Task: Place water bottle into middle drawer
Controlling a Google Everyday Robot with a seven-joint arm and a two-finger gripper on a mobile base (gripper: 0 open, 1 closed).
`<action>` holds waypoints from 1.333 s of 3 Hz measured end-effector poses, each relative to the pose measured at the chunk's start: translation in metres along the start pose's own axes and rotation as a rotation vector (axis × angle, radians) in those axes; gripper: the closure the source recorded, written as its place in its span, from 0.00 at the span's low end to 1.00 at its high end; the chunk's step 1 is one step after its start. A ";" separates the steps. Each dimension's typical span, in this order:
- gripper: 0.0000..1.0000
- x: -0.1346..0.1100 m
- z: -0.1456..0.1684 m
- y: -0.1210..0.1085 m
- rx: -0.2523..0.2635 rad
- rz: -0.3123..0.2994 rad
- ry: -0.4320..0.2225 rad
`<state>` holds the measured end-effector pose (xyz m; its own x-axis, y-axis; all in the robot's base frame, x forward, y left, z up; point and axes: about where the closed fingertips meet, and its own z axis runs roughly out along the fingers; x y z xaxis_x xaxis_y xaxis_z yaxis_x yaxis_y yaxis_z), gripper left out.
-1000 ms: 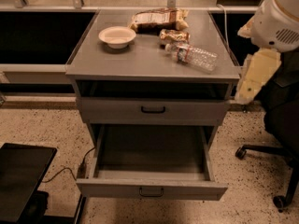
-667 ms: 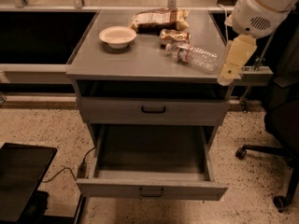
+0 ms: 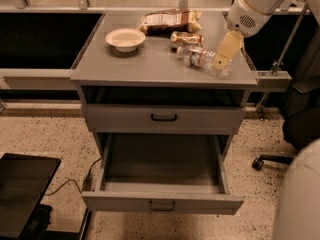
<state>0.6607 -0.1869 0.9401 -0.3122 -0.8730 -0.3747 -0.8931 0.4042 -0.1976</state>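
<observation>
The water bottle, clear with a pale label, lies on its side on the right part of the grey cabinet top. My gripper, cream-coloured on a white arm, hangs over the bottle's right end, at or just above it. The middle drawer is pulled open below; it is a wide grey tray with a low front panel and a small dark handle. I see nothing in its tray.
A white bowl and two brown-and-white snack packets sit on the top behind the bottle. A closed taller drawer with a black handle sits above the open one. A chair base stands at the right, a black box at the lower left.
My arm has swung left and forward from beside the cabinet's right edge to over the tabletop, bringing the gripper to the bottle's right end. The bottle has not moved.
</observation>
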 end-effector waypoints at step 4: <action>0.00 -0.003 0.067 -0.077 0.026 0.069 -0.032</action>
<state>0.7527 -0.1968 0.8956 -0.3618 -0.8339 -0.4168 -0.8611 0.4703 -0.1933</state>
